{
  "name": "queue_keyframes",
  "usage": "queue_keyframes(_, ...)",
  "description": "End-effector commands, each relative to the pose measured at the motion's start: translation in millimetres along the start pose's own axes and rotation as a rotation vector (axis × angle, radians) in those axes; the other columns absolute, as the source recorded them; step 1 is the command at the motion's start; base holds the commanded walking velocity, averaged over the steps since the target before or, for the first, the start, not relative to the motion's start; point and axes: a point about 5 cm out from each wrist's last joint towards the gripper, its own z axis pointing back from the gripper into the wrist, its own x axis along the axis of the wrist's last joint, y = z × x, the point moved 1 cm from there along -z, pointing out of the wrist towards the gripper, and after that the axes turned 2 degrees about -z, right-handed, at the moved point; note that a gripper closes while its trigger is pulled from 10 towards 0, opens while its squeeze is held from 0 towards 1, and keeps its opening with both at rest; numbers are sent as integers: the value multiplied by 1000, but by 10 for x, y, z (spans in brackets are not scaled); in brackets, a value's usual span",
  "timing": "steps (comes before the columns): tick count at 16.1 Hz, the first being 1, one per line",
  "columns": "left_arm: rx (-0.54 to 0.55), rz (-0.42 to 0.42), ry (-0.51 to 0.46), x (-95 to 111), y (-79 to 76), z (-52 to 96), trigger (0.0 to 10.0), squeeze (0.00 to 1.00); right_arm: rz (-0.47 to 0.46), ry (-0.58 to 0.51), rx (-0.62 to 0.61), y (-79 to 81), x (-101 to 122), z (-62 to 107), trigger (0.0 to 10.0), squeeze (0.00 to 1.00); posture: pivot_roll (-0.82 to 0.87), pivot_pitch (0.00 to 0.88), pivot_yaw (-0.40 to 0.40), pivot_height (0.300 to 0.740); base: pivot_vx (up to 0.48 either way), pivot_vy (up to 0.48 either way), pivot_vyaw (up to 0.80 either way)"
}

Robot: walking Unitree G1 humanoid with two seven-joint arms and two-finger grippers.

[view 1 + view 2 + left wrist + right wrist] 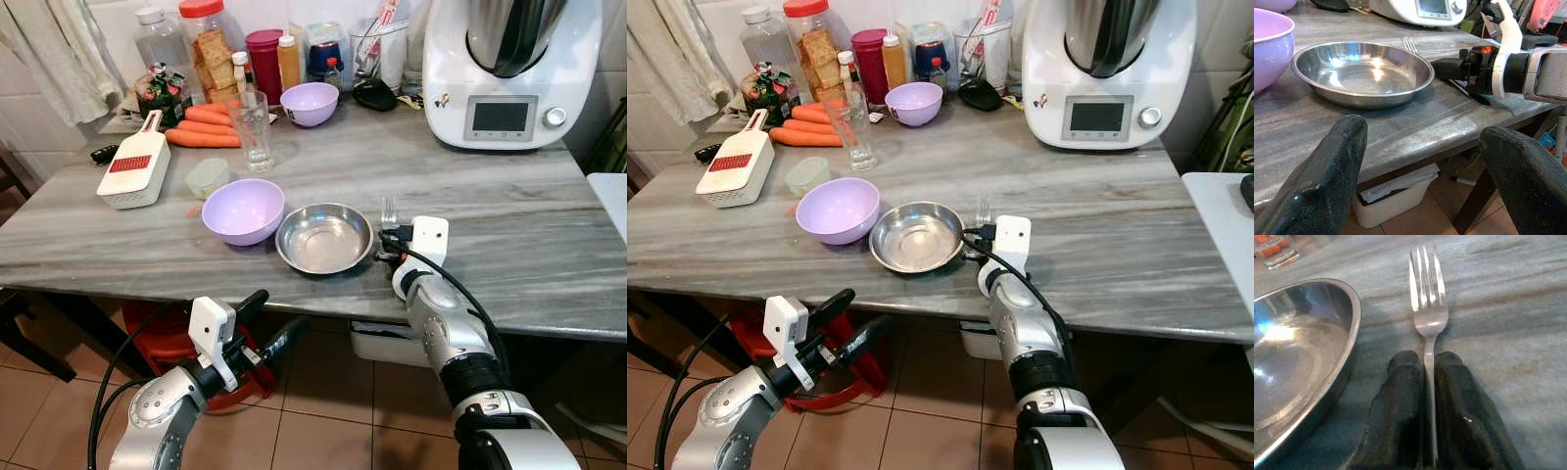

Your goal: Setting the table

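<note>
**One fork clamped at the table's near edge**

Two black fingers of the right gripper are pressed together on the handle of a fork, whose tines point away from the robot and lie low over the grey marble table. The fork sits just beside the steel bowl, on its right, apart from the rim. To the left of the steel bowl, touching or nearly touching it, stands a lilac bowl. Farther back are a drinking glass, a white grater, carrots, a second lilac bowl and a white kitchen machine at the far right.

The left gripper hovers slightly above table height, in front of the near edge, its fingers spread apart and grasping nothing; its wrist view looks across the tabletop at the steel bowl and the right arm.
</note>
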Motion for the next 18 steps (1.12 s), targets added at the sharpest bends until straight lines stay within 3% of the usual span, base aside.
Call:
queue_keyframes(1,-5,-13,5,17,17,42,10000,0,-19,0,6,35,-3,-11,10000,1000,-67,33,111,740,0,0,0)
queue_keyframes(5,-7,-14,6,9,27,46,10000,0,-43,-15,6,30,8,-12,10000,1000,-67,27,109,740,0,0,0)
queue_keyframes(8,-5,-18,3,13,33,48,10000,0,-72,-79,15,25,141,20,10000,1000,-68,19,115,740,0,0,0)
queue_keyframes(13,10,-29,-15,47,47,23,10000,0,-83,-176,-3,-92,311,178,10000,1000,-82,13,115,740,0,0,0)
queue_keyframes(14,28,-38,-21,60,62,22,10000,0,-84,-195,-4,-108,327,213,10000,1000,-83,12,114,740,0,0,0)
queue_keyframes(18,282,-107,-9,106,311,31,10000,0,-56,-311,-71,-302,274,563,10000,1000,-89,1,113,740,0,0,0)
